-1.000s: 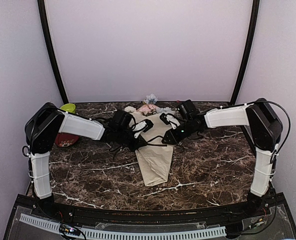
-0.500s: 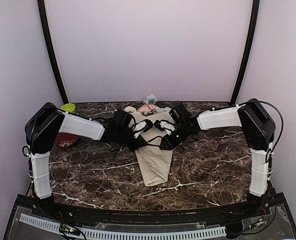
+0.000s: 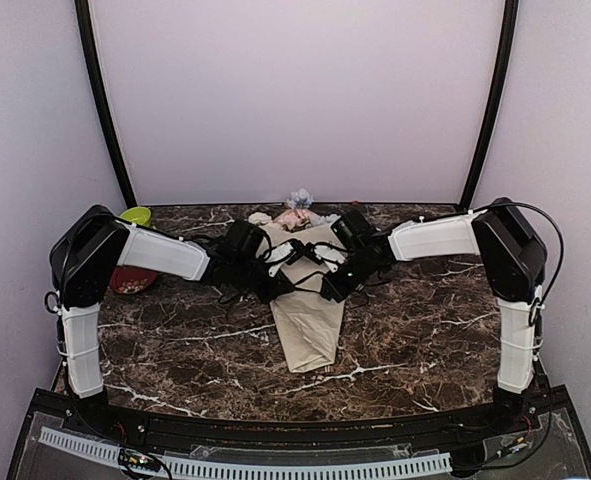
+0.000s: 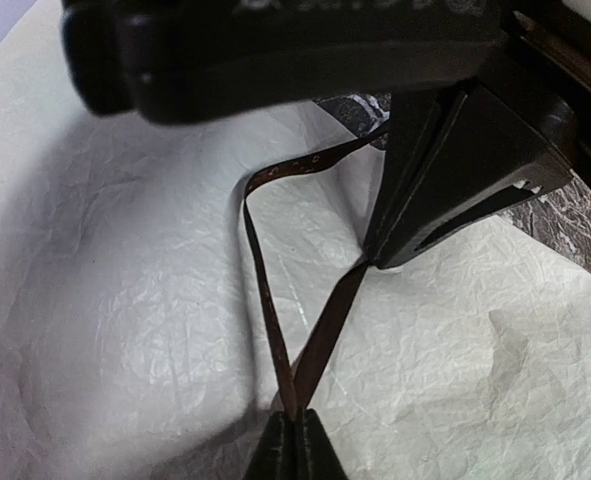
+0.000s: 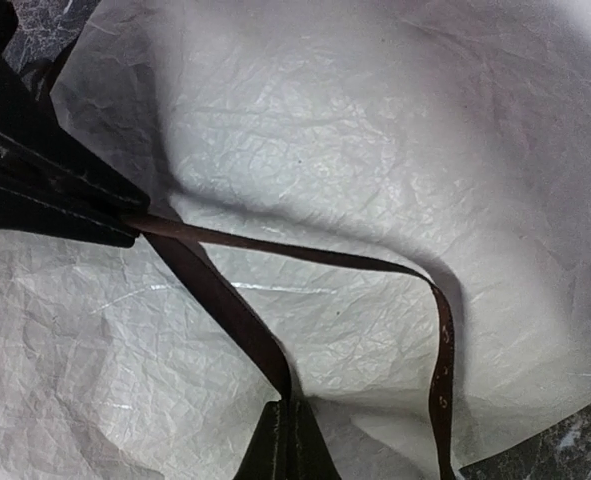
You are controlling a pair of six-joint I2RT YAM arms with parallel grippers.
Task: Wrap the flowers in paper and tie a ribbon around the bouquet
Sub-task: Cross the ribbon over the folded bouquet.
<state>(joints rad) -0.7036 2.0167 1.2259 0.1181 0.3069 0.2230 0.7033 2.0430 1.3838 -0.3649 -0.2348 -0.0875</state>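
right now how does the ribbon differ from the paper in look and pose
The ribbon is a narrow dark brown strand; the paper is a wide, pale, crinkled sheet. The ribbon is pinched in the shut right gripper, and the left gripper is letting go of it; the paper lies rolled into a cone on the table. Both are thin and flexible.

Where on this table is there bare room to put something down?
Free: the table in front, left of the bouquet tip, and right of it. Crowded: the middle, where the left fingers and right fingers are at the ribbon; the back left, by the green bowl.
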